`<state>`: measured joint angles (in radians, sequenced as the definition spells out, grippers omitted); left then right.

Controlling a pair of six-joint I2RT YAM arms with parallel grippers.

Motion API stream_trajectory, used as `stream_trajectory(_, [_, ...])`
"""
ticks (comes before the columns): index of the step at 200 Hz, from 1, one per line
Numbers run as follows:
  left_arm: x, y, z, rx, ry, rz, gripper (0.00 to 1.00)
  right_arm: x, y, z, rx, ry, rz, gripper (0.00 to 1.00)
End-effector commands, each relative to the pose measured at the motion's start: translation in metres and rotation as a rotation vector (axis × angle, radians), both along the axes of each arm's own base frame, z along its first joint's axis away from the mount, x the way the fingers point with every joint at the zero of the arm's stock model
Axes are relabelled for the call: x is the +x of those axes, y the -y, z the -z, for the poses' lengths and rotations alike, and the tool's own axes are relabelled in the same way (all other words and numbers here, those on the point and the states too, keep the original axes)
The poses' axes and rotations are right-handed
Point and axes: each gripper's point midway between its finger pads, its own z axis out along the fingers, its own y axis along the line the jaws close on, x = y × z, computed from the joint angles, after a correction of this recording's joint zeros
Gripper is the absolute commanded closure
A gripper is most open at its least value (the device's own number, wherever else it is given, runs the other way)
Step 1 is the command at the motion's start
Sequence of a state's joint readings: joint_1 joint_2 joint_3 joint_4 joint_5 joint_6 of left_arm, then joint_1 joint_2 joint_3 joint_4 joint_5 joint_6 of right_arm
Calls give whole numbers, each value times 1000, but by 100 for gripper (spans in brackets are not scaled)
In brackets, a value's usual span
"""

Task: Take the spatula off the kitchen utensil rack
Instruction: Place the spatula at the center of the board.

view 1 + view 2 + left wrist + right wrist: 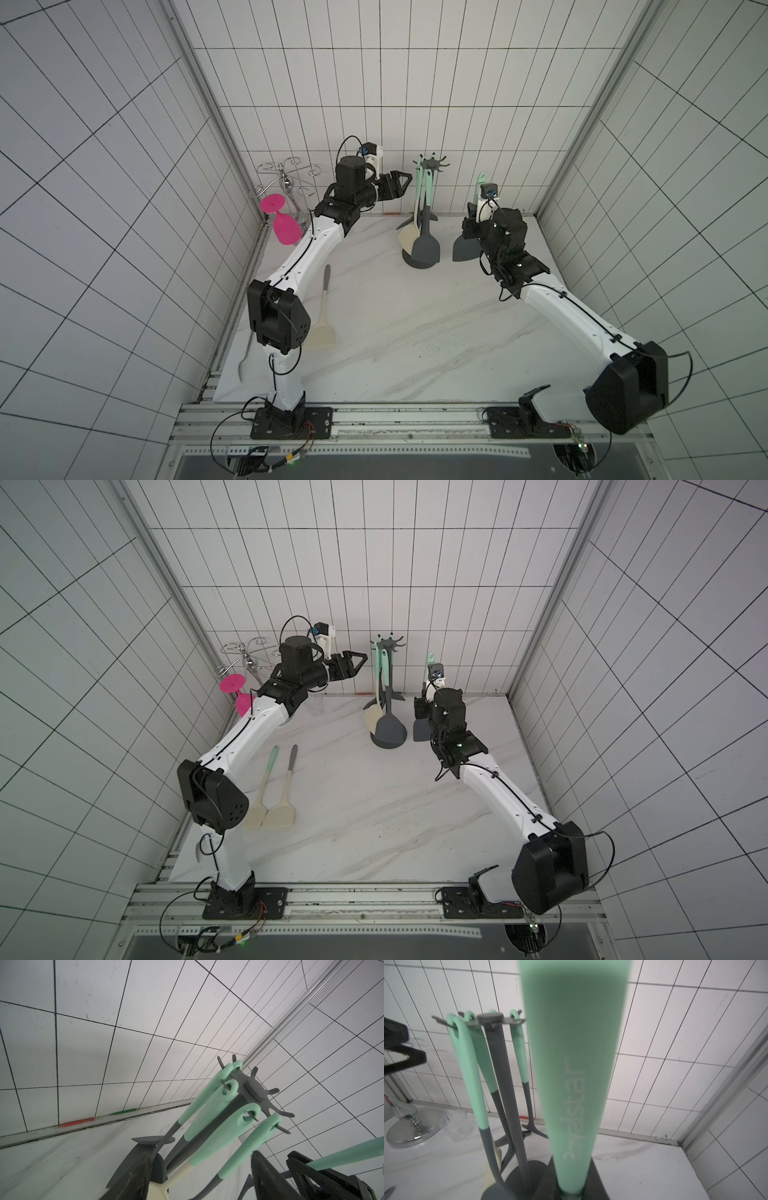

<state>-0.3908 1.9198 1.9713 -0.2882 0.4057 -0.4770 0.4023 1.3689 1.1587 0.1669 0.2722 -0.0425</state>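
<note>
**mik_k:** So where was the spatula at that point, off yet?

**rackwatcher:** Yep. Going left to right: the left tool hung empty with its jaws spread, just beside the handles hanging on the kitchen utensil rack. Right of the rack, the right tool was clamped on the spatula, mint handle up and grey blade down, clear of the hooks. Couldn't tell if the blade touched the tabletop.

**mik_k:** Best way to finish?

**rackwatcher:** I'd have carried it away from the rack, upright, so the blade didn't clip the round base, then laid it on bare marble. The left tool needed to avoid nudging those handles.

**mik_k:** Anything only one camera caught?

**rackwatcher:** The left wrist view showed four mint handles, each looped on its own hook. Both top views bunched them together. The right wrist view caught a clear cup beside the chrome glass holder.
</note>
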Motion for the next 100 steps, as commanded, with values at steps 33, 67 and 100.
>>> stream_trajectory(33, [-49,-7,5,101,88,58,26,-48,3,60,118,-239,-74,100])
stream_trajectory(67, [-114,11,39,212,164,110,25,-71,-5,75,303,-331,-81,100])
stream_trajectory(100, [-187,39,72,242,275,201,20,-79,-19,74,424,-358,-72,100])
